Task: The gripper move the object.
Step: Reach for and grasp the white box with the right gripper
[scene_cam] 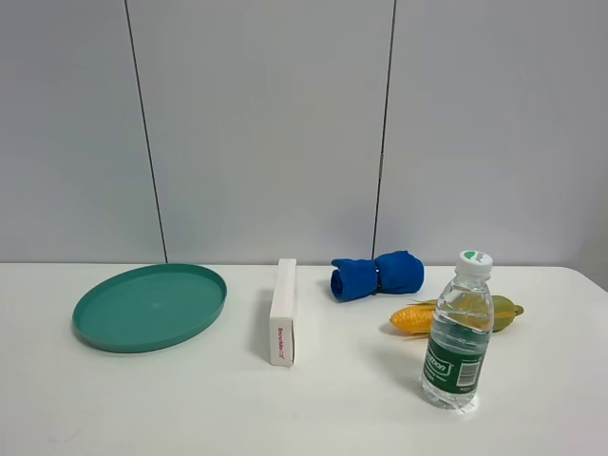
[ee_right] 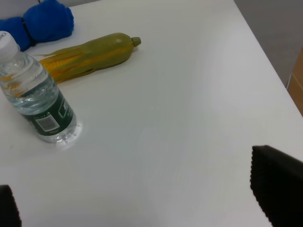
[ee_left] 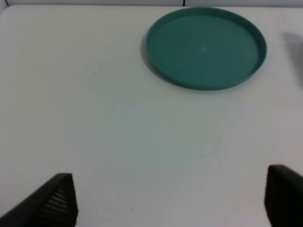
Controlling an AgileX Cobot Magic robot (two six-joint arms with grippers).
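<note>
Both left fingers [ee_left: 56, 204] and right fingers [ee_right: 279, 185] spread wide, empty; white box [scene_cam: 283, 309] bears illegible red lettering [scene_cam: 281, 343].

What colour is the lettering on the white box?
The lettering on the white box is red; the exterior high view shows it best.

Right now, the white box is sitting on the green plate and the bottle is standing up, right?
Not quite. The white box is not on the green plate; it stands on the table beside the plate, apart from it, as the exterior high view shows. The bottle is standing up, as you said.
</note>
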